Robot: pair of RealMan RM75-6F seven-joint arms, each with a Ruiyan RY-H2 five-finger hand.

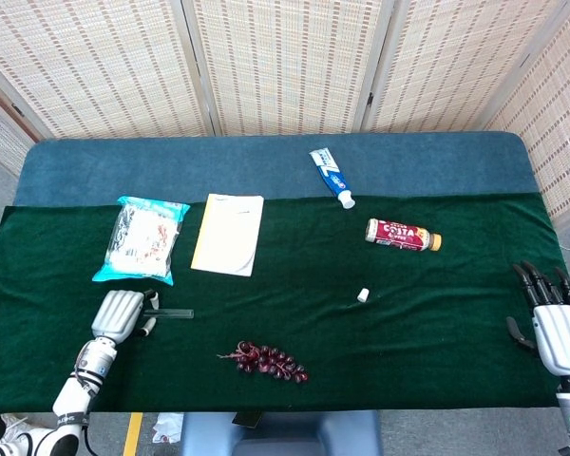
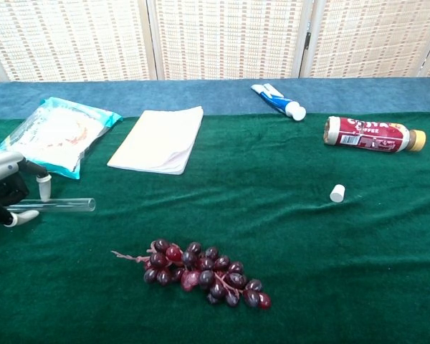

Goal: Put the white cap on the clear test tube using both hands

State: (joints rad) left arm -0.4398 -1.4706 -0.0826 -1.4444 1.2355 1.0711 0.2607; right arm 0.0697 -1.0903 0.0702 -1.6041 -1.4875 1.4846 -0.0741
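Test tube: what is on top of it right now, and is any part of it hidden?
The left robot hand sits over one end of the clear test tube, fingers reaching down either side. That end is covered; the other lies bare on the green cloth. The white cap lies apart.

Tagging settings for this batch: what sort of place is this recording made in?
Probably an indoor robot data-collection setup, not a home or real lab: a table under green cloth, woven screens behind, and unrelated props such as grapes and toothpaste.
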